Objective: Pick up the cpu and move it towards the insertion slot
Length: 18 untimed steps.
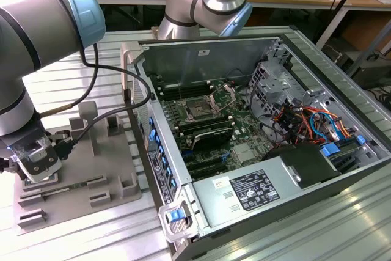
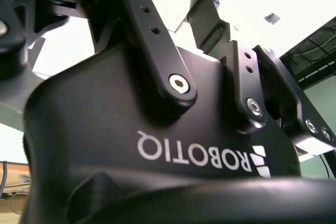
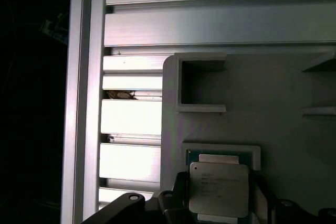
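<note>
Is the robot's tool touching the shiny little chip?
Cannot tell. In the first wrist view the tool sits close on both sides of the cpu, but shadow hides whether their edges meet.

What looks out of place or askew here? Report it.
Nothing stands out. The cpu sits square to its pocket on the grey fixture plate, at the gripper; the insertion slot in the open computer case has its retention plate raised.

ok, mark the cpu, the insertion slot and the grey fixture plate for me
the cpu (image 3: 218, 187): first wrist view, middle of its silvery top.
the insertion slot (image 1: 200, 110): exterior view, dark centre of the socket.
the grey fixture plate (image 1: 91, 158): exterior view, bare flat stretch between its blocks.
</note>
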### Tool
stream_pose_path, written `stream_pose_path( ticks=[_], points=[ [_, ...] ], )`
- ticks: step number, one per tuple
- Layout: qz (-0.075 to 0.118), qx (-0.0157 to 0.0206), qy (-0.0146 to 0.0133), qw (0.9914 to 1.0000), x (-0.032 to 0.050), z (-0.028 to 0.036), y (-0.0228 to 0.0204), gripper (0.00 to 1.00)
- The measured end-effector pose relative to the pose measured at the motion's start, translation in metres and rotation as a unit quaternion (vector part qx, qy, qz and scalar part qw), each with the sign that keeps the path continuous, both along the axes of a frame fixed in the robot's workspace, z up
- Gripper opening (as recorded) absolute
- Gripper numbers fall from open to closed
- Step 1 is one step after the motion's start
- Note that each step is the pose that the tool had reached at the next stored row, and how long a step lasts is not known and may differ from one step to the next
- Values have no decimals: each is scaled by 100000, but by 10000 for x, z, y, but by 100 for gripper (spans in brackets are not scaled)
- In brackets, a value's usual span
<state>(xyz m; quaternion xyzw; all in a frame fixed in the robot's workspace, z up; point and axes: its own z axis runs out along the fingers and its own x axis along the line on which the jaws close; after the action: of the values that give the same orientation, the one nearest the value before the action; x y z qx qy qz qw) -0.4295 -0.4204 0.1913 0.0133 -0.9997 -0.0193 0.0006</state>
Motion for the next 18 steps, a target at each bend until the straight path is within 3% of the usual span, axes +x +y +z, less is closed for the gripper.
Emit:
stream_pose_path(
  ticks=[1,18],
  points=[
    [0,2,0,100000,0,0,0,55],
    [1,7,-11,100000,0,-2,0,55]
  ],
)
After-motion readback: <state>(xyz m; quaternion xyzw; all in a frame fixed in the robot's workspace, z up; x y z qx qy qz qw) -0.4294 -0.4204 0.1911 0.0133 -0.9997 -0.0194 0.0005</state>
